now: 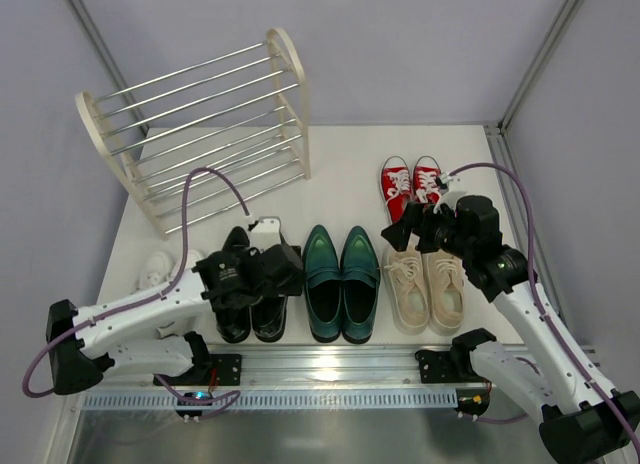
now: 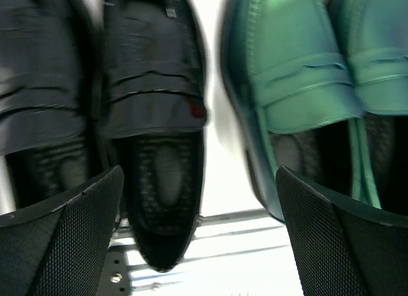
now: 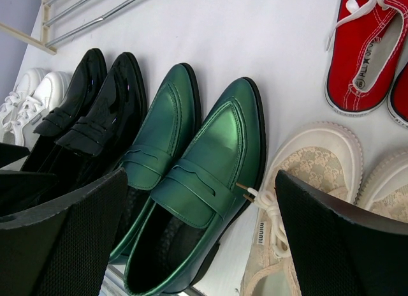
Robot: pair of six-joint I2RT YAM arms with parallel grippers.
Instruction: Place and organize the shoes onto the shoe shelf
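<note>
Five pairs set out on the table, none yet on the shelf. Shelf at upper left of the top view, turned at an angle, all tiers bare.

Left gripper: spread wide, pinching nothing, poised over the middle of the black shoes, left of centre. Judged a line-up for a first pick, this pair lying nearer the shelf than most. White sneakers tucked at the left edge, beside the arm.

Right gripper: likewise spread and empty, held between the green loafers and the beige sneakers, right of centre. Red sneakers just beyond, at upper right.

Obstructions:
- Black and green pairs close side by side, with only a narrow gap. Expect a finger to brush the neighbouring loafer when closing on the right black shoe.
- Cable of the left arm looped between the black shoes and the shelf front.
- Long reach from the right-side pairs to upper left. Carry above the middle pairs or hand over.
</note>
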